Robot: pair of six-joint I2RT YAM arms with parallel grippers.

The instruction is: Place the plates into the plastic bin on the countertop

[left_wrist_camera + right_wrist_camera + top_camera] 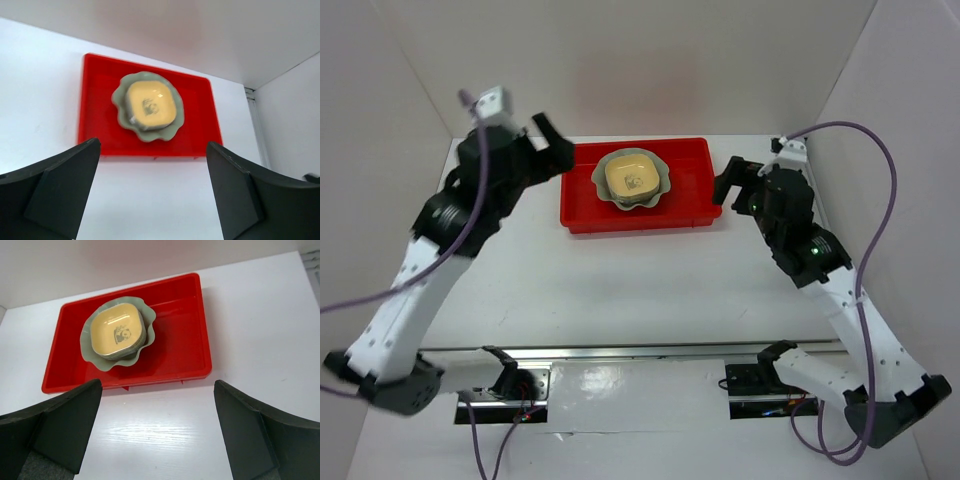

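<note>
The red bin (585, 215) stands at the far middle of the countertop (620, 280), its long side running left to right. Inside it, a little left of its centre, the green wavy dish (660, 188) lies face up and carries a stack of small dishes with the yellow dish (633, 176) on top. No plate is visible outside the bin, so I judge the placing as done. The left gripper (553, 140) and the right gripper (735, 172) are both wide and hold nothing. The next move probably only needs both arms to pull back.
</note>
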